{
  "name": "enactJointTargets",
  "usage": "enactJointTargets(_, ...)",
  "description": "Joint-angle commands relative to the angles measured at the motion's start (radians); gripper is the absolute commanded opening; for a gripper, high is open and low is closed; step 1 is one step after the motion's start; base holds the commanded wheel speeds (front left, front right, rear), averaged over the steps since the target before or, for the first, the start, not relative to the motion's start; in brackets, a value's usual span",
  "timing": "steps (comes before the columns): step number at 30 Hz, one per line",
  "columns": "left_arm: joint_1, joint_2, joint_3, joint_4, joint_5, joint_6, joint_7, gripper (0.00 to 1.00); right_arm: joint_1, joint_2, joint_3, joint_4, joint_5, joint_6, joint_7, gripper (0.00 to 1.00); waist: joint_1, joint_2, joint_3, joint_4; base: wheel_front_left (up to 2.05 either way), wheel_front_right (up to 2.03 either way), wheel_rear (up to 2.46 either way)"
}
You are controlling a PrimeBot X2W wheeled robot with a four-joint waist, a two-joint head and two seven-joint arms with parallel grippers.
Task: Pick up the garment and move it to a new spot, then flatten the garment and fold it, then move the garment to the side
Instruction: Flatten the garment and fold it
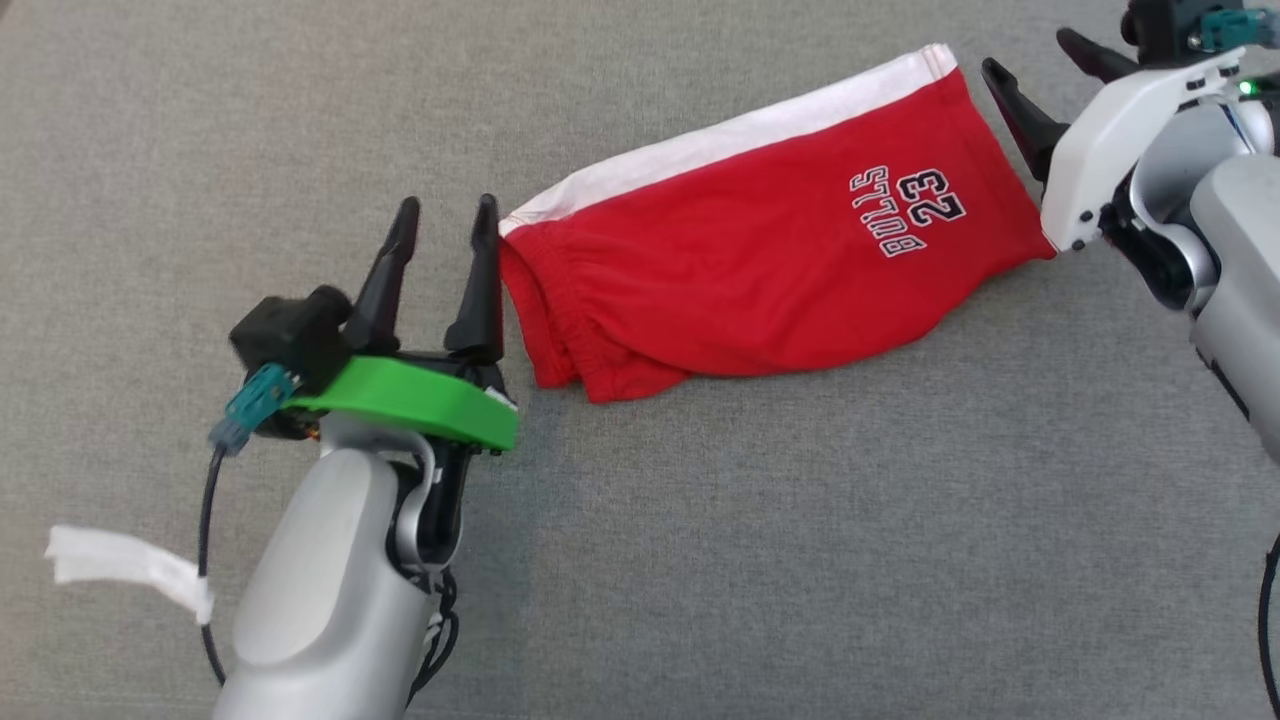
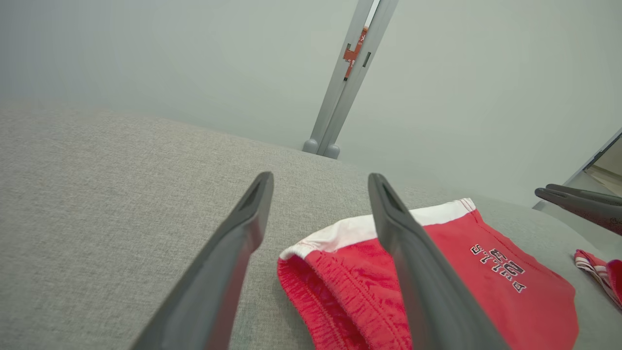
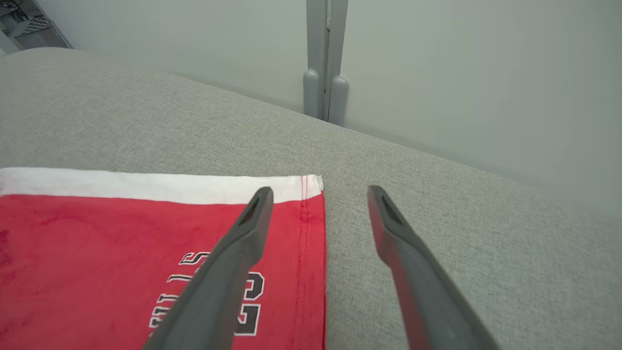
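The garment (image 1: pixel 760 250) is a pair of red shorts with a white side stripe and "BULLS 23" print, folded and lying flat on the grey fabric surface (image 1: pixel 800 520). My left gripper (image 1: pixel 445 215) stands open just left of the waistband end, one finger close to the cloth, holding nothing. In the left wrist view its fingers (image 2: pixel 413 272) frame the waistband of the garment (image 2: pixel 486 287). My right gripper (image 1: pixel 1035 65) is open beside the leg-hem end at the upper right, empty. The right wrist view shows the garment (image 3: pixel 121 253) hem under its left finger (image 3: pixel 233 272).
A strip of white tape (image 1: pixel 130 565) hangs on the left arm's cable at the lower left. A grey metal post (image 3: pixel 323 58) stands against the pale wall behind the surface. Another red-and-white striped cloth (image 2: pixel 600 272) peeks in at the right edge of the left wrist view.
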Motion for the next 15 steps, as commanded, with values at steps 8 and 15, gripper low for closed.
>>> enactJointTargets(8,0.197,0.003,0.145,-0.247,0.173,-0.015,-0.002,1.0,0.095,0.016,-0.055,0.093,0.091,-0.002,0.041,1.0,0.0,0.0,-0.066,0.03,0.0,0.0,0.0)
enactJointTargets(15,0.305,0.003,0.179,-0.321,0.216,-0.044,-0.001,1.0,0.076,0.041,-0.098,0.203,0.1,-0.002,0.072,1.0,0.0,0.0,-0.037,0.09,0.0,0.0,0.0)
